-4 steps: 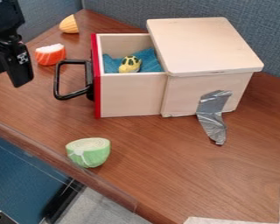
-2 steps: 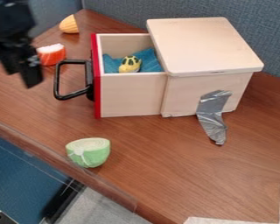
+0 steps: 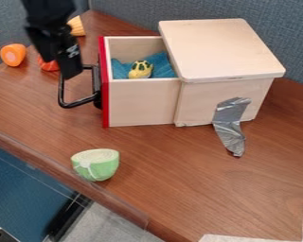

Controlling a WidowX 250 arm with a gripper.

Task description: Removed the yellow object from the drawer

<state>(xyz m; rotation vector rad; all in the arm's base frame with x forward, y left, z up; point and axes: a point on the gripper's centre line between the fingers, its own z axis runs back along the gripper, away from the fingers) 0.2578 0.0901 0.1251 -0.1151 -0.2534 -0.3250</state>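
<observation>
Blue-gray fabric partitions (image 3: 132, 16) behind a brown wood-grain desk (image 3: 166, 189).

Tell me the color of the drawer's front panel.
Red; the drawer's front panel shows best in the camera view, beside the black handle.

Yellow object (image 3: 140, 71) with dark markings, resting on blue cloth (image 3: 161, 61) inside the drawer (image 3: 141, 103), drawer of pale wood, red-faced with black handle (image 3: 61, 92), standing open on the bench (image 3: 173, 175)

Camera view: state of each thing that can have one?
Drawer, pulled open
Yellow object, in the drawer, not yet taken out
Blue cloth, rumpled
Box lid, on
Silver tape, creased, stuck to the box
Green vegetable, halved, cut face up
Orange piece, cut face showing
</observation>
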